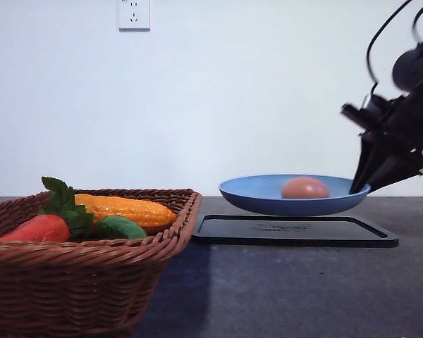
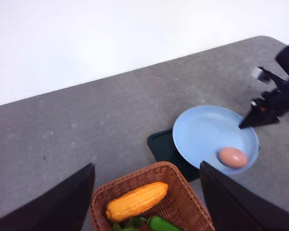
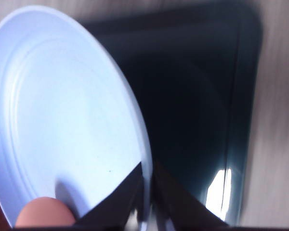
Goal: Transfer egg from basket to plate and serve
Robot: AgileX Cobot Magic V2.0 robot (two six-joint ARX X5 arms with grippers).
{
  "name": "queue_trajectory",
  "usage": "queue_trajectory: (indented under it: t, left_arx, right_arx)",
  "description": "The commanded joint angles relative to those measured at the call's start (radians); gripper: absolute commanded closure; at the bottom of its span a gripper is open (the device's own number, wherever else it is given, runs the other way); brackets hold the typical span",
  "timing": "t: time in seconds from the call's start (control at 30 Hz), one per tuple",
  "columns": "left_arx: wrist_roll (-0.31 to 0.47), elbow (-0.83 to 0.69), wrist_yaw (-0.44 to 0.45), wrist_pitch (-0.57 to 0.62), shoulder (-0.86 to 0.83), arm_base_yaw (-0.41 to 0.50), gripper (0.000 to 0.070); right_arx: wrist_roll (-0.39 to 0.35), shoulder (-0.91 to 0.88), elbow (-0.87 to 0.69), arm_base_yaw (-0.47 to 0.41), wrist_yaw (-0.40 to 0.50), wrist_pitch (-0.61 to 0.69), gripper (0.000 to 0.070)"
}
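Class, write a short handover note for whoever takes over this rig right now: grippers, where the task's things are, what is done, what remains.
Right gripper: shut on the rim of the wide shallow blue plate, holding it lifted above the flat black tray.
Left gripper: open, empty, above the brown woven wicker basket.
Small pinkish-brown egg: lying in the plate.
Done: egg moved from basket to plate.
Left: serve the plate.

The plate (image 1: 268, 201) is plain light blue, the egg (image 1: 305, 188) pinkish-brown, the tray (image 1: 296, 231) black, the basket (image 1: 92, 278) brown woven wicker, the corn (image 1: 127, 209) yellow-orange.
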Motion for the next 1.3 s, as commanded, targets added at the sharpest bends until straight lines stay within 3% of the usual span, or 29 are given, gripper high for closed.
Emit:
queue_trajectory:
  t: [0.0,0.23,0.6,0.7,0.87,1.13,1.27]
  left_arx:
    - [-0.01,0.018,-0.006,0.005,0.007,-0.008,0.0257]
    - [-0.021,0.018,-0.006,0.005,0.01,-0.008,0.0257]
    - [-0.03,0.018,-0.007,0.008,0.021,-0.008,0.0257]
    - [-0.029,0.018,-0.007,0.008,0.029,-0.008,0.0257]
    - [-0.028,0.018,-0.007,0.009,0.046,-0.008,0.0257]
    - [0.002,0.018,-0.014,0.01,0.095,0.005,0.0262]
    - [0.027,0.018,-0.014,0.011,0.134,0.023,0.0325]
  right_arx:
    - [0.025,0.062,0.068,0.003,-0.012,0.005,0.07]
    - [0.038,0.203,0.208,0.003,-0.012,-0.063,0.07]
    - [0.011,0.229,0.223,0.006,0.043,-0.118,0.0699]
    - [0.006,0.229,0.223,0.006,0.042,-0.125,0.0642]
    - [-0.027,0.229,0.245,0.005,0.04,-0.168,0.0455]
    - [-0.103,0.175,0.346,-0.005,0.044,-0.319,0.0447]
    - [-0.119,0.089,0.372,-0.006,0.05,-0.393,0.045]
